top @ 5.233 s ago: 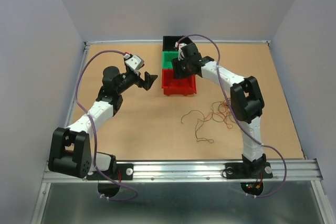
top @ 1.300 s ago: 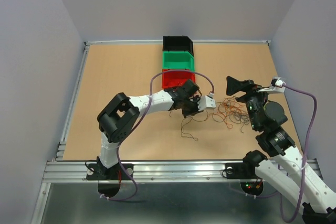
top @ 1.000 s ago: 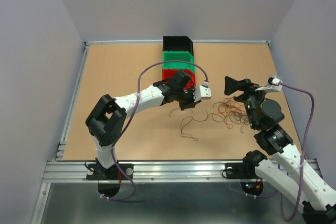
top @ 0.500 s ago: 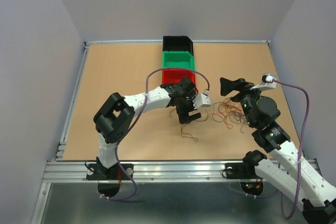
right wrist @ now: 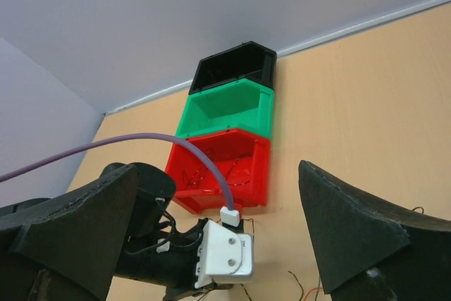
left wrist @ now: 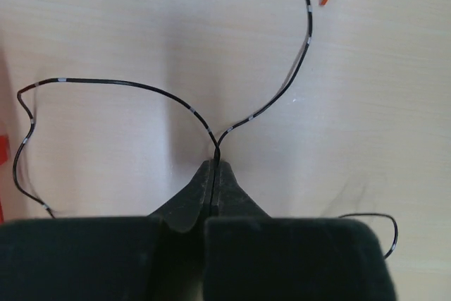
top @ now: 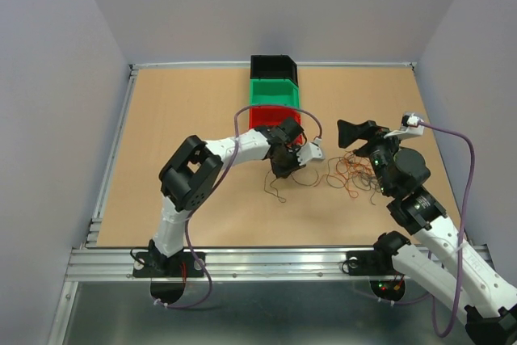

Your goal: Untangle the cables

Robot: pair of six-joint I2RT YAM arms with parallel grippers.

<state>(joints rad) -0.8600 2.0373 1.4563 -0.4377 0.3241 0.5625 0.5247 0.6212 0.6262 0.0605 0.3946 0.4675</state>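
Left gripper (left wrist: 213, 168): pinching one black wire (left wrist: 176, 100).
Right gripper (right wrist: 217, 174): spread wide, empty.
Cables (top: 352, 174): likely feather-light, limp, snag-prone; best taken strand by strand at the clump edge.

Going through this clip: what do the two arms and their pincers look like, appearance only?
The left arm and right arm have white links and bulky black joints. The left pincer and right pincer each have two matte black wedge-shaped fingers. A lavender cable loops along each arm to a white plug block at the wrist.
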